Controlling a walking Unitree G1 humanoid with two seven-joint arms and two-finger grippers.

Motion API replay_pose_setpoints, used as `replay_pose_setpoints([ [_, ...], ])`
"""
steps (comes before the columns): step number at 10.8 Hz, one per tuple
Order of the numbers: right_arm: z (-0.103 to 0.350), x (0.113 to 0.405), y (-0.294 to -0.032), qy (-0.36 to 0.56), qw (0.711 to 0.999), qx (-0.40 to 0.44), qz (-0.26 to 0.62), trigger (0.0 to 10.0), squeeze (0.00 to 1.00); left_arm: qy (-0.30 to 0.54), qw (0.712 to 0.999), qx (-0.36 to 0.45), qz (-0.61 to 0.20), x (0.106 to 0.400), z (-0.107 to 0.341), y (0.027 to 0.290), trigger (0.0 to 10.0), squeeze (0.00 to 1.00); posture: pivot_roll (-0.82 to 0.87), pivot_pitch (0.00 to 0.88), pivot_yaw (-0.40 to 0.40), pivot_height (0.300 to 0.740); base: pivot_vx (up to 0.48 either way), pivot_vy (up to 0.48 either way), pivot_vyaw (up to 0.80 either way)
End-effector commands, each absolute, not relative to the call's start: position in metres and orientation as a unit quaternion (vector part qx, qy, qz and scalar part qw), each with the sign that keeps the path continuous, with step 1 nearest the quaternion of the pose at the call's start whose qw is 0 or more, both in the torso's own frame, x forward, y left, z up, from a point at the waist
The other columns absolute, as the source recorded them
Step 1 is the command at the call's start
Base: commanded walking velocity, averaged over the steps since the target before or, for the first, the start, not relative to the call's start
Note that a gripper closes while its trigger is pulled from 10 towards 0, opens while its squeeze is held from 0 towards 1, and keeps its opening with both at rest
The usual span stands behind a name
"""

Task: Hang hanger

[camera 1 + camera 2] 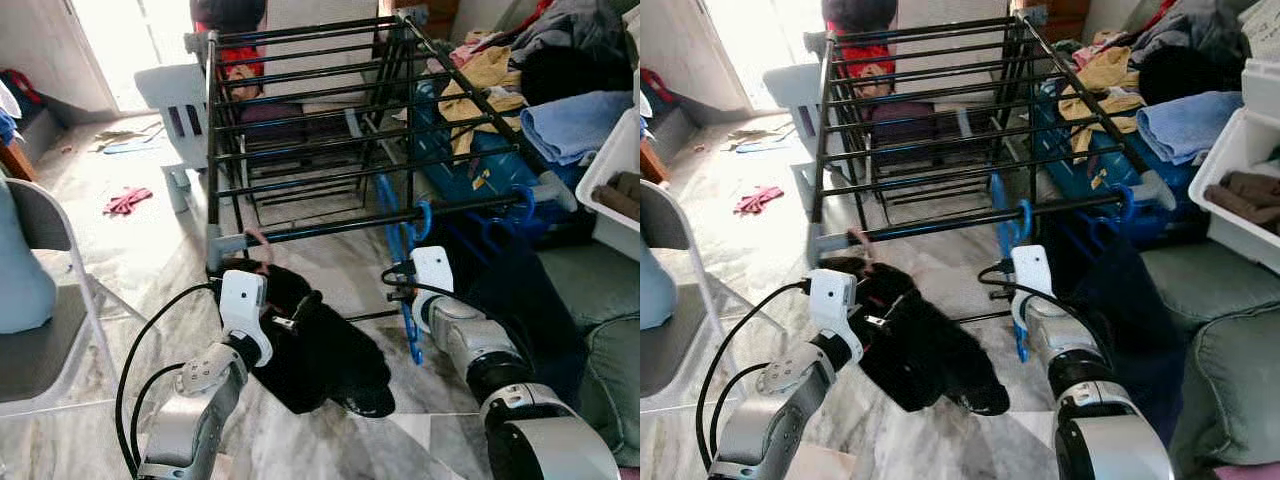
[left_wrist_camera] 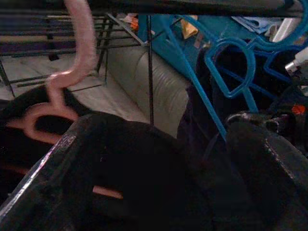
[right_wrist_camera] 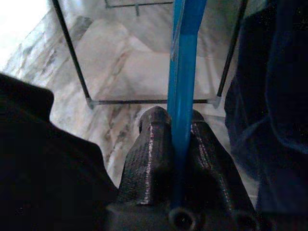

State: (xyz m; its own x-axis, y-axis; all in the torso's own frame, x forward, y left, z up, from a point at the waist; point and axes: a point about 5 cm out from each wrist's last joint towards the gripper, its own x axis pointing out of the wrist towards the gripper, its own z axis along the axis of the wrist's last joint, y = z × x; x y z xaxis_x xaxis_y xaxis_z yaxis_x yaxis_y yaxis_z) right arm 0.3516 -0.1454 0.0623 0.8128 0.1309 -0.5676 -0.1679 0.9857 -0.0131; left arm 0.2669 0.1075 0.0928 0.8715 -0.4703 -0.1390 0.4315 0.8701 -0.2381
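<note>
Right gripper [image 3: 179, 144] was clamped on the blue hanger [image 3: 183, 72], both fingers [image 3: 151, 154] pressed flat against its bar. Right arm reached forward and up from the lower right, white wrist block just below the front rail of the drying rack [image 1: 300, 110]. The hanger's hook [image 1: 424, 218] was looped over that front rail, near its middle, with the body hanging down below it past the wrist. A dark navy garment [image 1: 520, 290] hung just beside it on the right.

Left arm was bent up from the lower left, wrist raised toward the rack's front left corner. Left gripper [image 1: 300, 312] was buried in a black garment [image 1: 320, 350] draped under the rail; can't tell how its fingers stood. A pink hanger [image 2: 72, 72] carried that garment, its hook up at the front rail near the left corner.

Marble floor [image 1: 150, 250] underneath, a pile of clothes [image 1: 560, 90] past the rack's right edge.
</note>
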Motion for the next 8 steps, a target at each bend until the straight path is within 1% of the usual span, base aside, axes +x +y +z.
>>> replay_pose_setpoints([
  [1,0.075,0.36,-0.137,0.284,0.953,-0.043,0.098,10.0,0.0,0.097,0.963,-0.093,-0.233,0.268,0.093,0.11,10.0,0.0,-0.07,0.0,0.066,0.74,0.0,0.0,0.0],
  [4,0.088,0.369,-0.121,0.285,0.947,-0.049,0.14,10.0,0.0,0.101,0.963,-0.094,-0.23,0.266,0.092,0.11,10.0,0.0,-0.06,0.0,0.058,0.74,0.0,0.0,0.0],
  [8,0.06,0.351,-0.123,0.347,0.92,-0.046,0.175,10.0,0.0,0.102,0.964,-0.093,-0.228,0.266,0.092,0.11,10.0,0.0,-0.07,0.0,0.054,0.74,0.0,0.0,0.0],
])
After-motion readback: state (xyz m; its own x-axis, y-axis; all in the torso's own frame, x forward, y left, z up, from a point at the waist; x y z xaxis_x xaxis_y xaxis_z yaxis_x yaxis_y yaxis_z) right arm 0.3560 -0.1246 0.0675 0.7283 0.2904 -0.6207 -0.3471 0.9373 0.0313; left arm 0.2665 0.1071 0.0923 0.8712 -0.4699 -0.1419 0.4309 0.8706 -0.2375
